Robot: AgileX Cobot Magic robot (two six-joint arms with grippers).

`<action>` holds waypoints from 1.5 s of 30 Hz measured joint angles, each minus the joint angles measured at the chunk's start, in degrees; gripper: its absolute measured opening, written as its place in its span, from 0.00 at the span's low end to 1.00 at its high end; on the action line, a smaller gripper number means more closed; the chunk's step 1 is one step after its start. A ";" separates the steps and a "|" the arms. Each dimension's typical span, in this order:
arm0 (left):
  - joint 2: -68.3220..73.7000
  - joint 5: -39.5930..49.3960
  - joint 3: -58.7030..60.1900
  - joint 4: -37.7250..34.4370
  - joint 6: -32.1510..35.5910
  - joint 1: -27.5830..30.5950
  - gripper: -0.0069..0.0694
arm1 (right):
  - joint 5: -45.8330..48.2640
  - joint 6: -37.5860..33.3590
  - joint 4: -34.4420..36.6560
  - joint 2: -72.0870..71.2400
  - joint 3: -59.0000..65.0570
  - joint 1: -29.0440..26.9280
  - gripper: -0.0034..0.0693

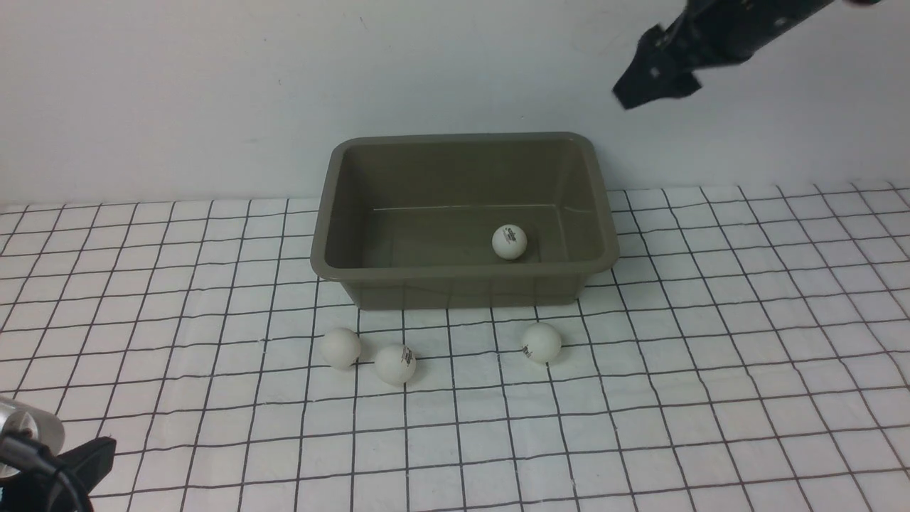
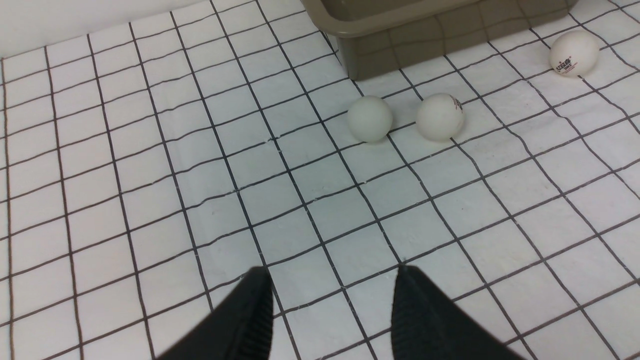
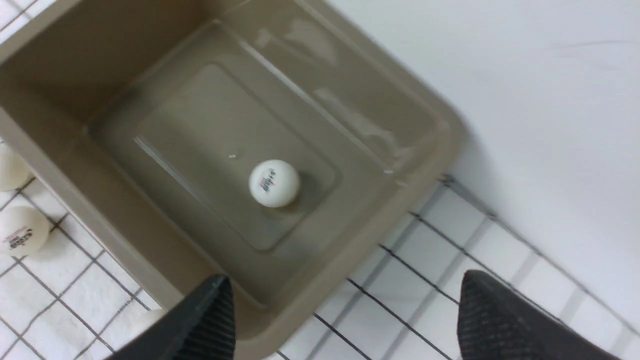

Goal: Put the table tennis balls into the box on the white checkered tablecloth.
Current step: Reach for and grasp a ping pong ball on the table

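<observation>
The olive box stands on the white checkered tablecloth near the back wall. One table tennis ball lies on the box's floor, right of centre, and shows in the right wrist view as well. Three more balls lie on the cloth in front of the box: two close together at the left and one to the right. My right gripper hangs high over the box's right end, open and empty. My left gripper hovers high over the cloth, short of the left pair, its fingers apart with nothing between them.
A plain white wall rises right behind the box. The left arm's gripper shows at the bottom left corner of the front view. The cloth is slightly wrinkled around the balls.
</observation>
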 joint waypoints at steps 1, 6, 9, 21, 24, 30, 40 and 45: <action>0.00 0.00 0.00 0.00 0.00 0.00 0.48 | 0.31 0.68 -0.65 -1.21 0.02 -0.24 0.79; 0.00 0.00 0.00 0.00 0.00 0.00 0.48 | 1.03 6.77 -2.45 -6.30 1.30 -0.17 0.78; 0.00 0.00 0.00 -0.11 0.00 0.00 0.48 | 1.09 10.61 -2.77 -9.79 5.91 1.48 0.78; 0.00 0.15 0.00 -0.15 0.00 0.00 0.48 | -0.39 15.51 -4.47 -23.90 33.65 3.56 0.78; 0.00 0.15 0.00 -0.15 0.00 0.00 0.48 | -7.92 13.17 0.61 -25.05 43.71 3.80 0.78; 0.00 0.30 0.00 -0.17 0.00 0.00 0.48 | -25.33 6.65 4.25 -21.91 55.25 10.02 0.78; 0.00 0.43 0.00 -0.17 0.00 0.00 0.48 | -41.83 6.54 5.95 -7.55 55.10 17.21 0.78; 0.00 0.96 0.00 -0.17 0.00 0.00 0.48 | -44.90 5.73 8.39 -4.10 53.78 17.21 0.78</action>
